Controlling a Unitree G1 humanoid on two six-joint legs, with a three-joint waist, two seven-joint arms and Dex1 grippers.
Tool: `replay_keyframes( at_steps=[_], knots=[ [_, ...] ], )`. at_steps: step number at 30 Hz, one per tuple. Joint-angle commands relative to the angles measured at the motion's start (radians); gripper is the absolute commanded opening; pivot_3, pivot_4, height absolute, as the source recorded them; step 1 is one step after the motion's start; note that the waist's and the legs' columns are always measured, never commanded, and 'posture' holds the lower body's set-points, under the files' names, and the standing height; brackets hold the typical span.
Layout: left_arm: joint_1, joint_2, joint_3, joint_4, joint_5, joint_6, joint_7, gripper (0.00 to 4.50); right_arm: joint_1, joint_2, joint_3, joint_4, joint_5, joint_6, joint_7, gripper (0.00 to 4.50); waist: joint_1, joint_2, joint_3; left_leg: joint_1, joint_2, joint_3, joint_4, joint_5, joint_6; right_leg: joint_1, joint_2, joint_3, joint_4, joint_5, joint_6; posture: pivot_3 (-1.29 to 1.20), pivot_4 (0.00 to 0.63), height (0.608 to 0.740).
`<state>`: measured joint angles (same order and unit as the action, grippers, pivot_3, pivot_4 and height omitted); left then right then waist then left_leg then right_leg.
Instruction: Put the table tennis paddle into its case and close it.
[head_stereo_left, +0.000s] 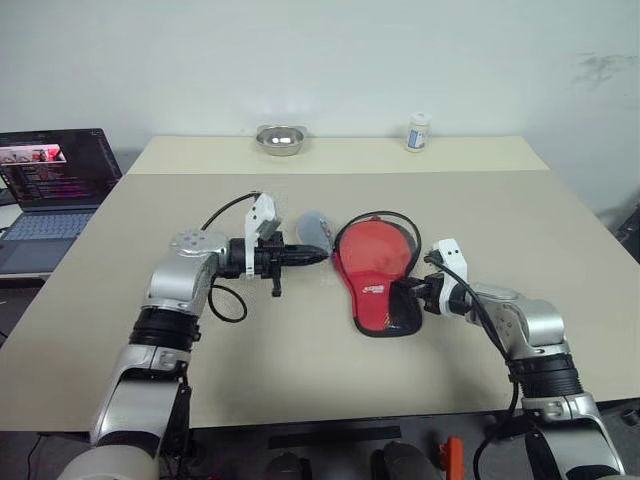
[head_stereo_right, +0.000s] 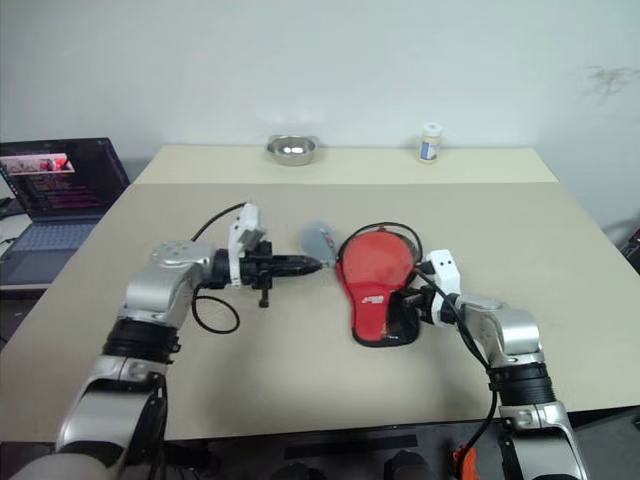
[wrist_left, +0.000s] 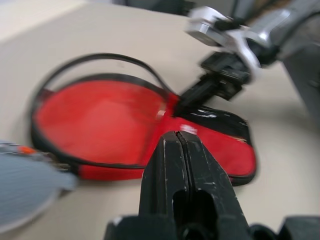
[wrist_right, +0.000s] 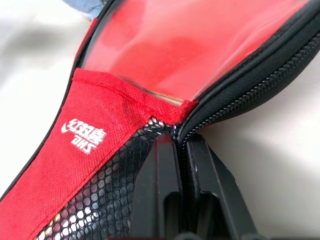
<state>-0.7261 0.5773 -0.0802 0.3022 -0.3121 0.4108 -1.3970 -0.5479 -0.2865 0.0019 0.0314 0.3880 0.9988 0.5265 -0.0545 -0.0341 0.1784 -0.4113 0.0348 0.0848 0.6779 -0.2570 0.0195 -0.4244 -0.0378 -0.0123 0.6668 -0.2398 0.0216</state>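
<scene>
Right gripper (head_stereo_left: 408, 297) fingers pressed together, pinching the zipper edge at the narrow end of the red paddle-shaped soft case (head_stereo_left: 372, 268), which lies mid-table. Left gripper (head_stereo_left: 312, 256) fingers pressed together, empty, just beside the case. Steel bowl (head_stereo_left: 280, 139) and white bottle (head_stereo_left: 418, 132) at the far edge of the beige table (head_stereo_left: 300, 360).
</scene>
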Motion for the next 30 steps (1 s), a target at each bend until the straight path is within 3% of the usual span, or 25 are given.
replay_keyframes(
  at_steps=[1, 10, 19, 30],
  knots=[
    [0.053, 0.042, -0.033, -0.137, -0.050, 0.048, -0.078, 0.00, 0.016, 0.043, 0.038, -0.160, 0.074, 0.080, -0.001, 0.03, 0.000, 0.000, 0.000, 0.000, 0.000, 0.000, 0.000, 0.000, 0.000, 0.000, 0.000, 0.000, 0.000, 0.000, 0.000, 0.00, 0.150, 0.740],
    [0.137, 0.086, -0.053, -0.246, -0.098, 0.110, -0.090, 0.00, 0.196, 0.114, 0.006, -0.467, 0.148, 0.300, -0.137, 0.03, 0.025, 0.000, 0.000, -0.004, -0.003, -0.001, 0.000, 0.000, 0.000, -0.002, -0.001, -0.002, 0.000, 0.000, -0.001, 0.00, 0.150, 0.740],
    [0.145, 0.076, -0.064, -0.237, -0.102, 0.102, -0.076, 0.00, 0.332, 0.272, -0.201, -0.626, 0.151, 0.476, -0.317, 0.03, 0.029, 0.000, 0.000, -0.004, -0.004, -0.002, 0.000, 0.000, 0.000, -0.001, -0.002, -0.003, -0.002, -0.001, 0.000, 0.00, 0.150, 0.740],
    [0.133, 0.067, -0.084, -0.207, -0.092, 0.079, -0.089, 0.00, 0.438, 0.297, -0.251, -0.801, 0.186, 0.612, -0.315, 0.03, 0.029, 0.000, 0.000, -0.004, -0.004, -0.003, 0.000, 0.000, 0.000, -0.001, -0.002, -0.003, -0.003, -0.001, 0.000, 0.00, 0.150, 0.740]
  ],
)
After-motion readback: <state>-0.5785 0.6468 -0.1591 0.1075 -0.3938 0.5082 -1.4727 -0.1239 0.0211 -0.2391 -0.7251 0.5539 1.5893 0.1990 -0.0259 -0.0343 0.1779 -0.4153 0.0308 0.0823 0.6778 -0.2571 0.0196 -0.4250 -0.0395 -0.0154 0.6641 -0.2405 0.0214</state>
